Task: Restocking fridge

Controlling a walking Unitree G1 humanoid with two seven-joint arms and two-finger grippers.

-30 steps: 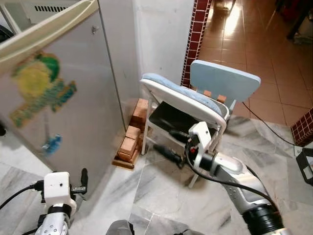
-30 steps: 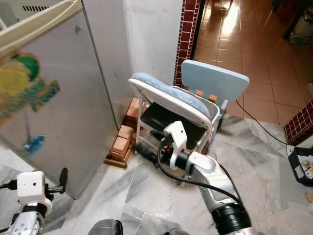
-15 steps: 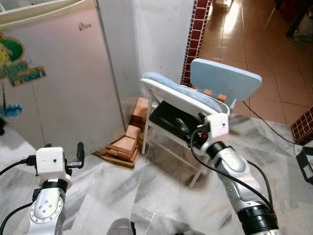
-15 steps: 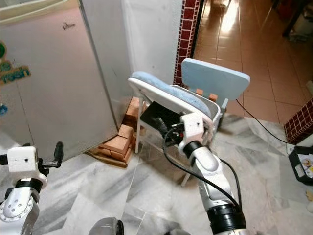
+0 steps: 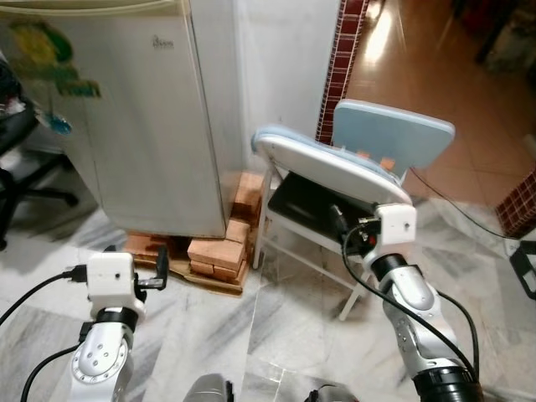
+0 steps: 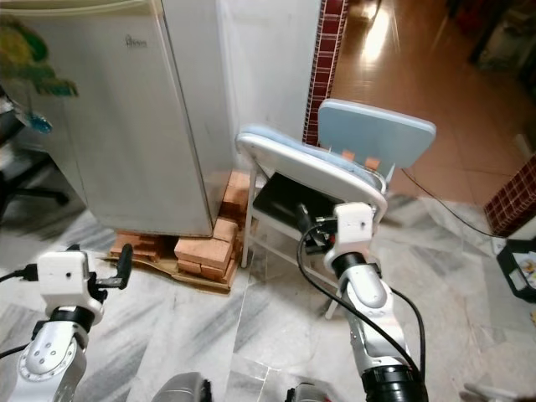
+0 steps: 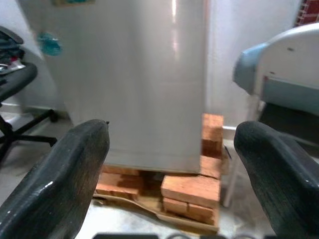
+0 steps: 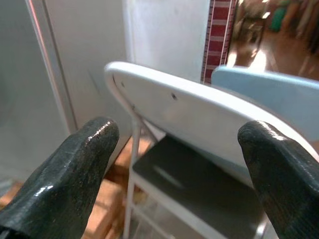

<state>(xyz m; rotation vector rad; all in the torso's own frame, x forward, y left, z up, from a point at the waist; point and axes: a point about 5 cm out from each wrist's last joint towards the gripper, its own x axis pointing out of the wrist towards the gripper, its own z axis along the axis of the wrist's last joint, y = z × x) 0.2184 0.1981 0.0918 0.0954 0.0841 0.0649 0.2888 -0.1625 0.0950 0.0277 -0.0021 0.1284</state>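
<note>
The grey fridge (image 5: 142, 117) stands at the upper left with its door shut and a colourful sticker (image 5: 54, 59) on the front. My left gripper (image 5: 159, 271) is low at the front left, pointing at the fridge's foot, and in the left wrist view its fingers (image 7: 75, 169) stand wide apart, open and empty. My right gripper (image 5: 338, 219) hovers in front of the seat of a white folding chair (image 5: 327, 167), also open and empty, with the chair's rim between its fingers (image 8: 79, 164) in the right wrist view.
The fridge rests on red bricks (image 5: 216, 251) over a wooden board. A blue chair back (image 5: 394, 134) rises behind the folding chair. A black office chair (image 5: 17, 142) stands at the far left and a maroon tiled pillar (image 5: 339, 59) behind. A cable (image 5: 452, 205) trails over the marble floor.
The fridge door has swung from ajar to shut. My right gripper turned and shifted a little in front of the chair's seat. The closing door has brought more of the bricks and office chair into view.
</note>
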